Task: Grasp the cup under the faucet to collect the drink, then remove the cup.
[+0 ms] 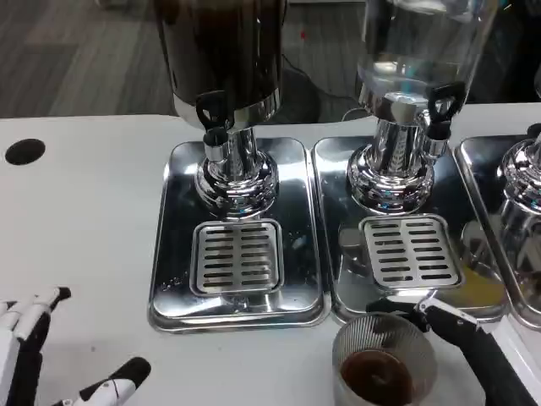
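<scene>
Two dispensers (226,76) behind; cup (382,359) off drip tray (397,169), right hand (456,326) touching.

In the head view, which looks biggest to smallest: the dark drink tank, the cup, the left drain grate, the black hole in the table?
1. Dark drink tank
2. Cup and left drain grate: alike, and the cup sits nearer the camera, so unranked
3. Black hole

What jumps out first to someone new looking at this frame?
Two shiny drink dispensers stand at the back of the white table: a dark one left of centre and a clear one to its right, each over a slotted drip tray. At the bottom, the right robot hand grips a ribbed clear cup holding dark drink, away from the faucets. The left robot hand is open at bottom left.
</scene>
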### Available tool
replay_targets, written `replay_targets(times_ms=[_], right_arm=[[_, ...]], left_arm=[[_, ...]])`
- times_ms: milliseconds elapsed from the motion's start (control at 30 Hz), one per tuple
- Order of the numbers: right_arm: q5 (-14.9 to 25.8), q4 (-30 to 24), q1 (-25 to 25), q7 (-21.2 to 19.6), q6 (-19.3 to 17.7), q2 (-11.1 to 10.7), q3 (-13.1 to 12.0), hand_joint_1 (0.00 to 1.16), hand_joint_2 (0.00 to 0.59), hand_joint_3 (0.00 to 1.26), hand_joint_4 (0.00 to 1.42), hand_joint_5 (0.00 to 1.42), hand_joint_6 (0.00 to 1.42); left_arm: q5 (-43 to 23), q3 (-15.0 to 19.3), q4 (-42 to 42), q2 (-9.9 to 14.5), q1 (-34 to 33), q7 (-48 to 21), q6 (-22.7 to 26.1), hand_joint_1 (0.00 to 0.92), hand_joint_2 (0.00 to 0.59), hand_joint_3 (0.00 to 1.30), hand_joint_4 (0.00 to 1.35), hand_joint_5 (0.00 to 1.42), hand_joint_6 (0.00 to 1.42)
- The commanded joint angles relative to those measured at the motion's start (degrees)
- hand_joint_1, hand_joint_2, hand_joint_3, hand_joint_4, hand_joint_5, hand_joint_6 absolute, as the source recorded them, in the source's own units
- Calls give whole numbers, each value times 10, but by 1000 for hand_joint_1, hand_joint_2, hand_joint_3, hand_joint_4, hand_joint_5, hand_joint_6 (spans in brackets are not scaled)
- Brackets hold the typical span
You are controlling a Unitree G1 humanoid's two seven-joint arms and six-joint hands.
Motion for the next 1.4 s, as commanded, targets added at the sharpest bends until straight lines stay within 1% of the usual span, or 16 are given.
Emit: replay_targets(times_ms=[33, 400, 467, 600, 667, 833, 1033, 1133, 1233, 1267, 1300, 1333, 1400], right_arm=[[0, 17, -13, -20, -42, 11, -4, 748, 105, 497, 536, 568, 260], [-22, 69, -36, -41, -77, 20, -5, 746, 106, 497, 536, 575, 260], [-33, 72, -40, -49, -85, 21, -5, 746, 106, 456, 523, 548, 225], [-54, 71, -43, -61, -91, 19, -6, 719, 97, 247, 398, 478, 146], [-60, 65, -42, -61, -91, 17, -6, 705, 94, 188, 350, 453, 138], [-59, 49, -37, -57, -84, 12, -4, 683, 96, 147, 256, 388, 120], [-46, 24, -28, -48, -71, 8, -4, 660, 99, 120, 199, 336, 120], [-25, 10, -22, -39, -64, 6, -5, 643, 104, 120, 184, 311, 120], [32, -25, -9, -19, -47, 2, -5, 610, 113, 128, 181, 306, 120], [50, -40, -5, -11, -39, 0, -6, 593, 127, 147, 181, 306, 120], [102, -66, 2, 9, -10, -4, -3, 573, 146, 165, 181, 306, 134], [138, -85, 7, 23, 12, -6, -1, 548, 169, 183, 181, 294, 134], [247, -127, 14, 70, 85, -13, 6, 523, 232, 212, 190, 266, 137]], left_arm=[[1, 10, -9, -1, 4, 3, 2, 0, 87, 180, 36, 131, 377], [-2, 23, -20, -3, 12, -1, 1, 0, 86, 190, 42, 140, 390], [-4, 25, -23, -3, 13, -2, 2, 0, 93, 193, 42, 142, 393], [-6, 28, -22, -4, 13, -3, 2, 0, 94, 196, 47, 148, 395], [-7, 28, -22, -4, 12, -4, 1, 0, 94, 199, 49, 149, 396], [-8, 29, -20, -4, 9, -5, 1, 0, 93, 204, 61, 152, 405], [-18, 30, -17, -4, 7, -4, 0, 0, 97, 215, 65, 163, 411], [-25, 33, -17, -4, 8, -1, -2, 0, 97, 216, 65, 164, 411], [-32, 38, -19, -4, 9, 2, -4, 0, 101, 217, 65, 164, 412], [-33, 39, -20, -4, 9, 2, -5, 0, 101, 217, 65, 164, 412], [-36, 41, -22, -4, 9, 3, -6, 0, 102, 217, 65, 164, 412], [-38, 43, -23, -3, 9, 4, -8, 0, 102, 217, 65, 165, 412], [-41, 45, -24, -3, 9, 5, -11, 0, 102, 218, 65, 165, 412]])
